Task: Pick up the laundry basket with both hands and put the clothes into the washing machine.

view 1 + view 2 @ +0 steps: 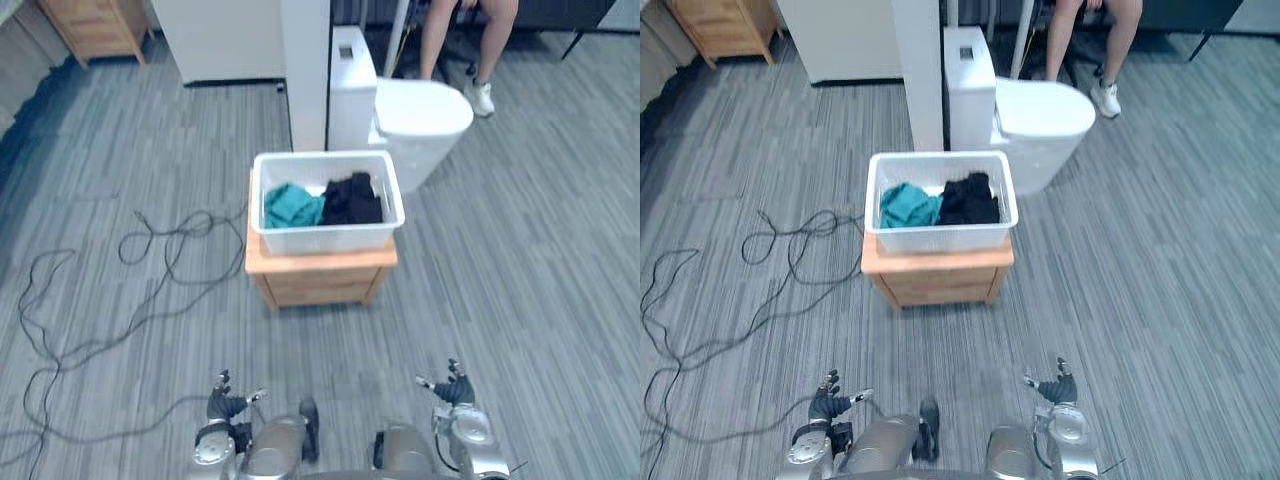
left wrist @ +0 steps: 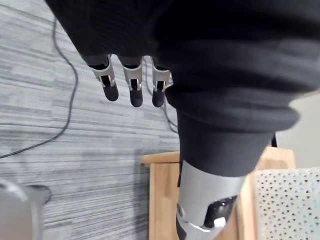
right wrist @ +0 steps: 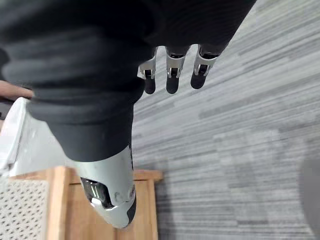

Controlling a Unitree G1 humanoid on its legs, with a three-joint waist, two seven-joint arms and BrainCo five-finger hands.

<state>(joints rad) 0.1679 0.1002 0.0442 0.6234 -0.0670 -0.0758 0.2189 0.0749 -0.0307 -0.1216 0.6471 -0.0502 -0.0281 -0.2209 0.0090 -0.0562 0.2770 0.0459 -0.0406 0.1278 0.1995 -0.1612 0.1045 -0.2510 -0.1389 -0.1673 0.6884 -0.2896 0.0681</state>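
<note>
Silver fingers [image 2: 132, 89] loose, empty | left hand [image 1: 228, 402] low | right hand [image 1: 456, 390] low | basket [image 1: 325, 239] apart

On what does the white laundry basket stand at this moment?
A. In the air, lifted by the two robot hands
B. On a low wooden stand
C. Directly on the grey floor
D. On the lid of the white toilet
B: the laundry basket sits on top of the low wooden stand, whose top edge shows just under the basket's front wall.
</note>
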